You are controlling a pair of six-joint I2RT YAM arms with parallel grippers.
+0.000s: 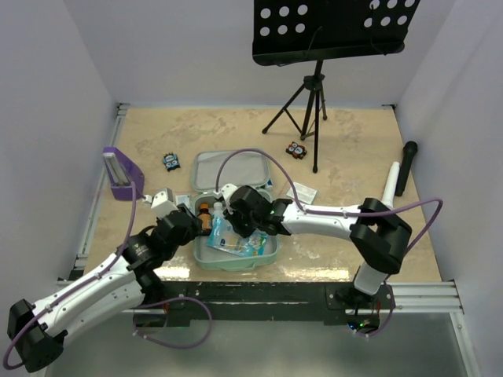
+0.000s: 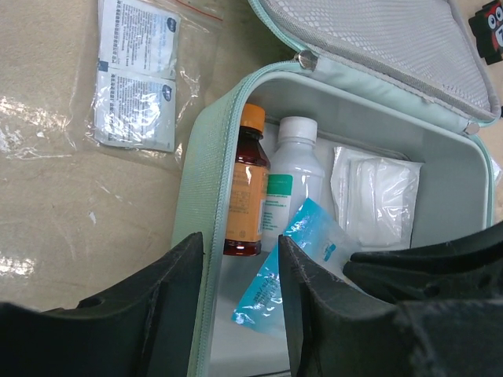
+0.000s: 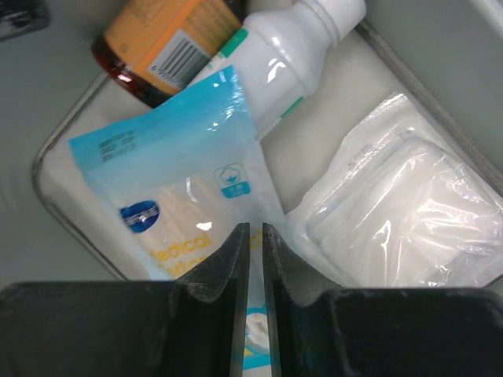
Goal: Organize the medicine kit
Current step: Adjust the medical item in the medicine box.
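The top external camera looks down from behind over the whole beige table (image 1: 354,141). Both wrist cameras look closely into the open mint-green soft case (image 2: 208,157), sharing its amber bottle (image 2: 245,188) and light-blue plastic pouch (image 3: 173,181).

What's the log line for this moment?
kit open | left gripper open, astride kit wall | right gripper shut on pouch in kit | amber bottle, white bottle, white pack inside

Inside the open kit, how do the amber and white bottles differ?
The amber bottle is brown with an orange cap and label; the white bottle is white with a green-banded label. The amber bottle lies against the medicine kit wall; the white bottle lies further in. The blue pouch overlaps the white bottle only. Both lie flat, side by side, caps pointing the same way.
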